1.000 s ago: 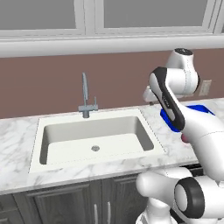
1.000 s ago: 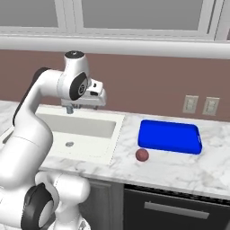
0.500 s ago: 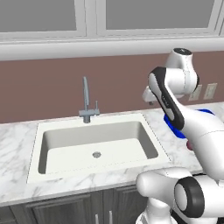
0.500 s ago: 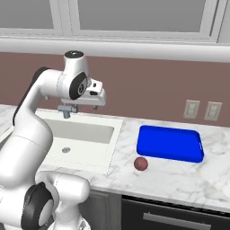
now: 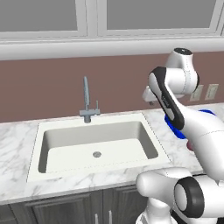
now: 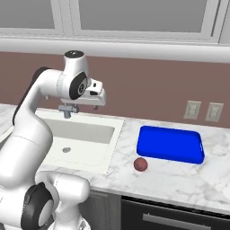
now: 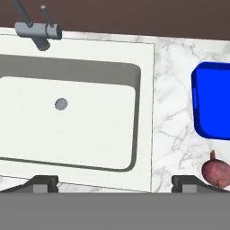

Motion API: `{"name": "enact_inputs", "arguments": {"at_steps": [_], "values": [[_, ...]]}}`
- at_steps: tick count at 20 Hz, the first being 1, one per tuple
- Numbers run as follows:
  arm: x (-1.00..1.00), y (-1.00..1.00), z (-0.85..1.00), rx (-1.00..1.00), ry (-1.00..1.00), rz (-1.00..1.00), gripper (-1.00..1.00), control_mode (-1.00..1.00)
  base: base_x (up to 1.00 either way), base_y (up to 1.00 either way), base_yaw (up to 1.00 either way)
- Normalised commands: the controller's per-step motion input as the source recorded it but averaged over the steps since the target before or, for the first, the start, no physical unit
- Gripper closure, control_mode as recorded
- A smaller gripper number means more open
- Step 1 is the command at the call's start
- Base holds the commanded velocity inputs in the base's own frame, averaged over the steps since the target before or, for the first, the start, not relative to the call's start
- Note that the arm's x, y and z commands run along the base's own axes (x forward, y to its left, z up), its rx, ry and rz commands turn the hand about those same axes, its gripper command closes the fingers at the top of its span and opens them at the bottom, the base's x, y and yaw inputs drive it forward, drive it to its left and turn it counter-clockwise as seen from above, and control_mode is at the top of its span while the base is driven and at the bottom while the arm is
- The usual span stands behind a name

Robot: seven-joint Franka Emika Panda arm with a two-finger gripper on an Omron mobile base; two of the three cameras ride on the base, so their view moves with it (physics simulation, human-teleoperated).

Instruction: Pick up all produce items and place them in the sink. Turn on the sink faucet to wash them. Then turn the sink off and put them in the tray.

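Observation:
A small dark red round produce item [image 6: 140,164] lies on the marble counter just in front of the blue tray [image 6: 170,143]; the hand view shows it at the lower right [image 7: 215,173], below the tray [image 7: 213,108]. The off-white sink [image 5: 113,148] [image 7: 90,121] is empty, its round drain bare. The grey faucet [image 5: 86,98] [image 7: 38,31] stands behind the basin with no water running. My gripper [image 6: 93,106] [image 7: 115,184] hangs high above the basin's right rim, open and holding nothing. It is well apart from the produce item.
Marble counter surrounds the sink [image 6: 85,134] and carries the tray at its right. Two wall outlets [image 6: 193,110] sit on the brown backsplash above the tray. Window frames run along the top. My own arm rises between the left base camera and the tray [image 5: 175,131].
The whole scene has slid slightly down in the base views, so the camera has moved a little. The arm keeps its pose and the gripper stays open.

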Motion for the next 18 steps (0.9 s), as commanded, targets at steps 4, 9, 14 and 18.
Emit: {"name": "enact_inputs", "arguments": {"at_steps": [4,9,14,18], "values": [[0.00,0.00,0.00,0.00,0.00,0.00,-1.00,1.00,0.24,-0.41,0.00],[0.00,0.00,0.00,0.00,0.00,0.00,-1.00,1.00,0.03,-0.03,0.00],[0.00,0.00,0.00,0.00,0.00,0.00,-1.00,1.00,0.00,0.00,0.00],[0.00,-0.29,-0.02,0.00,0.00,0.00,-1.00,-1.00,0.00,0.00,0.00]]}}
